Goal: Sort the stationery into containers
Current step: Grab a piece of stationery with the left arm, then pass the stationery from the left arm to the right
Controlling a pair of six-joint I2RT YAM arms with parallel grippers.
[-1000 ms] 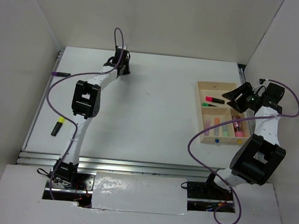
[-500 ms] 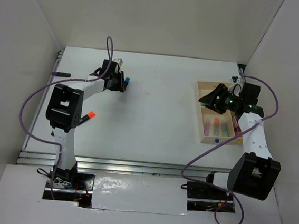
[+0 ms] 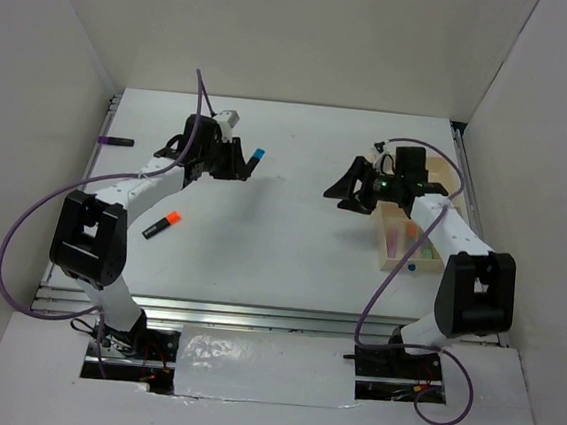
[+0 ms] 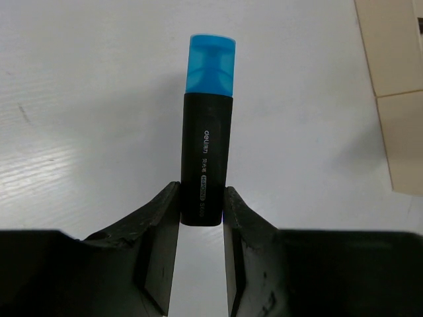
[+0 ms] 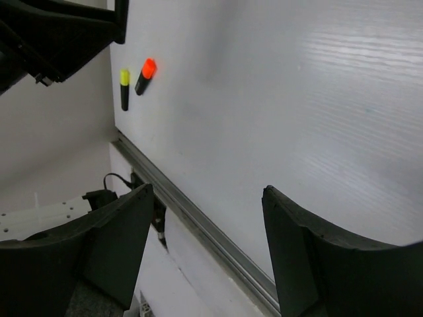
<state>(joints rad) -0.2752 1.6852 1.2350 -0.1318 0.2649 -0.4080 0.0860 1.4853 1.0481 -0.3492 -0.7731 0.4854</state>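
top view: the left gripper (image 3: 238,163) now pinches a blue-capped highlighter (image 3: 257,156) and has swung it from the far side of the table (image 3: 289,263) toward the middle; a second ago no blue cap showed there. the right gripper (image 3: 351,192) has left its place over the tray (image 3: 389,262) and faces the left one, jaws spread wider than before (a handover looks likely, so one more piece is on its way to a compartment). an orange highlighter (image 3: 164,224) lies uncovered now that the left arm has moved.

left wrist: only here is the grip plain: jaws pressed on the low end of the black barrel, cap pointing away, tray corner well apart at upper right.

right wrist: nothing sits between the spread fingers. a yellow highlighter (image 5: 124,89) lies just beside the orange one, hidden from above by the left arm.
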